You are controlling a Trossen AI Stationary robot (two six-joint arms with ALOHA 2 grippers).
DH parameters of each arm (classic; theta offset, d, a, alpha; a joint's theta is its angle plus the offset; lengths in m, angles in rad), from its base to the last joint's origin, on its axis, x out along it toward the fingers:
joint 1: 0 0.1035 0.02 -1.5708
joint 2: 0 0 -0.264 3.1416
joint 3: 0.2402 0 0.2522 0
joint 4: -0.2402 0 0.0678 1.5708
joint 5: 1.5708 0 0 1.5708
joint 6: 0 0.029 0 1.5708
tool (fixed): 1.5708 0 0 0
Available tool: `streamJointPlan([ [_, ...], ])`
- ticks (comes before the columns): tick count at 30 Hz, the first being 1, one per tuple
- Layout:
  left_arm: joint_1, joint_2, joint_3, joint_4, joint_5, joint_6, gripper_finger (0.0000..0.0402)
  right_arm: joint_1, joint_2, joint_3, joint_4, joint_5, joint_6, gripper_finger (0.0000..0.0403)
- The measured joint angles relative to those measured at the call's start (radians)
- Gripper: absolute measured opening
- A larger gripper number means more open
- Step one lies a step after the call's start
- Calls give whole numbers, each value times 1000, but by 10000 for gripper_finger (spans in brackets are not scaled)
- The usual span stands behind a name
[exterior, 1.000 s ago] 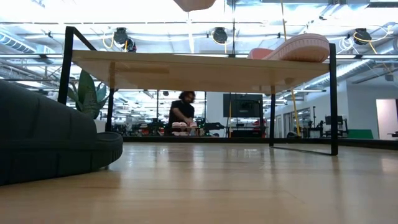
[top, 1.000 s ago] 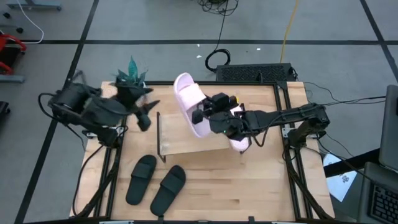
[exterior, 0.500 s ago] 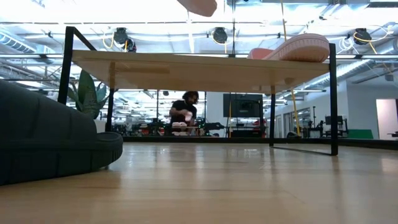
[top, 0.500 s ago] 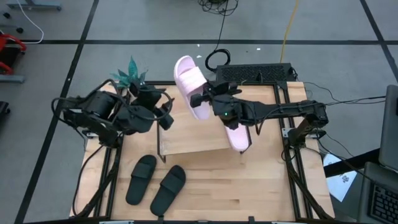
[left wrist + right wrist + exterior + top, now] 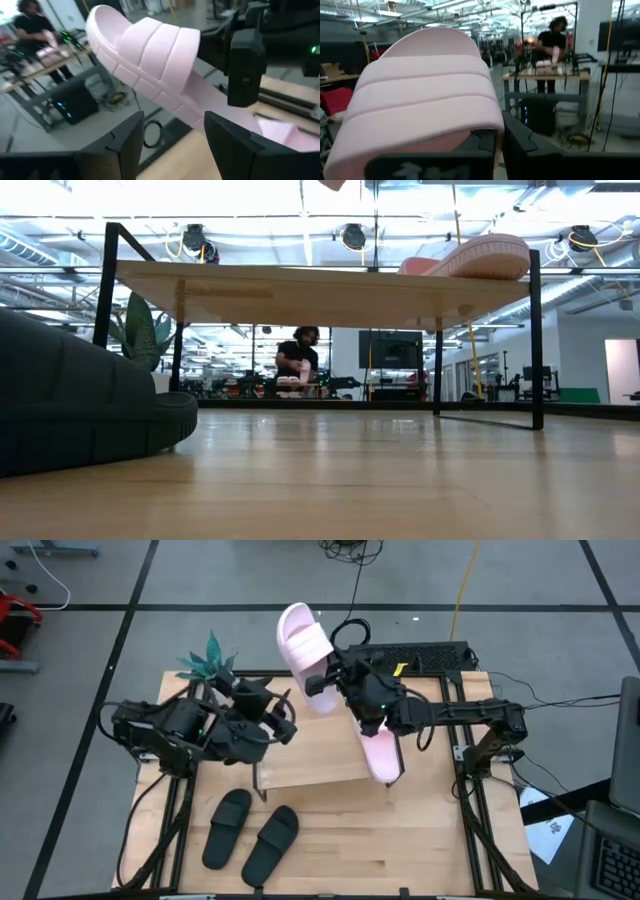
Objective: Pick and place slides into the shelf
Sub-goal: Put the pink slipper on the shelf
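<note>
A pale pink slide (image 5: 303, 643) hangs high over the far edge of the shelf (image 5: 300, 762), with my right gripper (image 5: 335, 682) shut on it. It fills the right wrist view (image 5: 420, 85) and shows in the left wrist view (image 5: 150, 50). My left gripper (image 5: 284, 726) is open and level, just left of the slide, with its fingers (image 5: 125, 145) short of it. A second pink slide (image 5: 381, 750) lies on the shelf's top board (image 5: 320, 280). The black pair (image 5: 250, 832) lies sole down on the table in front of the shelf. My right gripper pinches the pink slide between its two fingers (image 5: 517, 137) at the rim of the strap (image 5: 492, 125). My own fingers hide the exact spot. They come about level from the table's right side. The slide is lifted clear and tilted, one end raised toward the far left.
A green plant (image 5: 210, 660) stands at the table's far left corner. A dark keyboard-like unit (image 5: 410, 655) lies beyond the far edge. The near black slide (image 5: 80, 400) fills the low view's left. A person (image 5: 298, 360) works at a bench far behind.
My right gripper has risen and carried the pink slide from over the shelf toward the table's far edge, turning it as it went. My left gripper has moved toward the table's right, toward the slide, and has stayed open.
</note>
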Motion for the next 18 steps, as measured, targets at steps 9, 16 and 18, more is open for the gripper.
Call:
streamJointPlan([
  [9,-35,28,1,83,-122,65,209,-82,0,0,43,-182,45,4],
  [16,-50,57,2,100,-218,84,209,-140,0,0,92,-278,97,3],
  [18,-50,69,1,101,-268,98,209,-146,0,0,119,-309,110,3],
])
